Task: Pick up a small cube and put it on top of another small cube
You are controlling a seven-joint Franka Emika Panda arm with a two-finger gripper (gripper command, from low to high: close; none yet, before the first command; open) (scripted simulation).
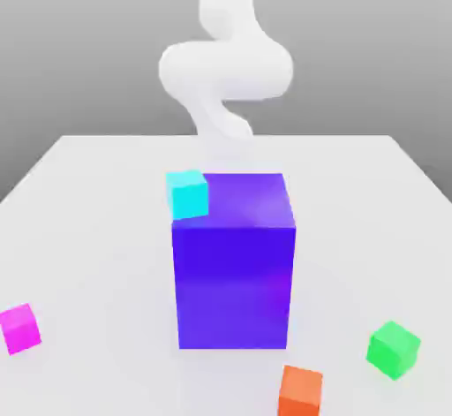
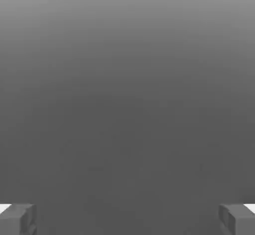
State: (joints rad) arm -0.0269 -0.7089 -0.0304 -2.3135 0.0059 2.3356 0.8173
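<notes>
Orange cube (image 1: 300, 391) sits closest to the exterior camera, at the front edge of a pale, matte white table (image 1: 88, 229). Toward the exterior view's right of it rests a green cube (image 1: 394, 349), turned slightly on its base. Far off toward the exterior view's left lies the small magenta cube (image 1: 20, 328), the piece to be picked up, alone and well apart from everything else.

At the centre stands a big blue-purple block (image 1: 233, 264), tall, smooth and faintly glossy, with crisp edges. A cyan cube (image 1: 187, 193) appears at its upper corner on the exterior view's left; whether it rests on the block or sits behind it cannot be told. Behind the block rises the robot's white arm (image 1: 225, 65), rounded and tube-like.

In the hand view, the gripper (image 2: 127, 219) has two grey, blocky fingertips (image 2: 20, 219) spread wide apart, holding nothing, against a plain grey gradient.

Risks, as a judgement: the tall block stands between the arm and the front cubes, so a low sweep toward the magenta cube could knock it. All the small cubes look smooth and light; an off-centre pinch could push the magenta one away, and a tilted release could topple the stack.
</notes>
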